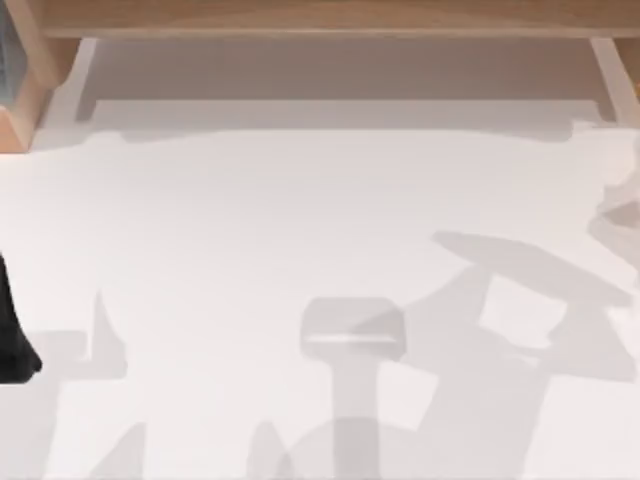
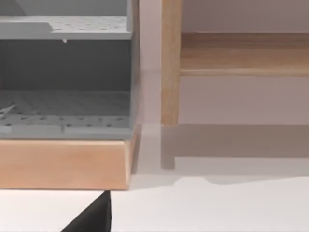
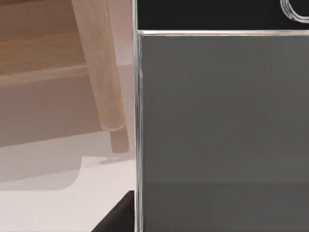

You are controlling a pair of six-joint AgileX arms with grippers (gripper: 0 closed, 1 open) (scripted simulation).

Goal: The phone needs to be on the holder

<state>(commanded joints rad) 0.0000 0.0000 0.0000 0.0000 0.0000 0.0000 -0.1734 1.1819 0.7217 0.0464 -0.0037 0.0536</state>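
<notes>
Your right wrist view has the flat grey-screen phone with black bezel [image 3: 222,111] close up; left arm [image 1: 12,330] at table's left edge; jaw states: can't tell

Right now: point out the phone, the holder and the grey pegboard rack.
phone [image 3: 222,106], right wrist view, on its grey screen.
holder [image 1: 352,330], top view, on its pale upper block.
grey pegboard rack [image 2: 63,104], left wrist view, on its lower perforated shelf.

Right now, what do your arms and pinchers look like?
Mostly black. My left arm is a smooth, dark shape at the top view's left edge. My left gripper shows as a plain black wedge with straight edges, and my right gripper looks the same. I can see no cables, stickers or markings on them.
</notes>
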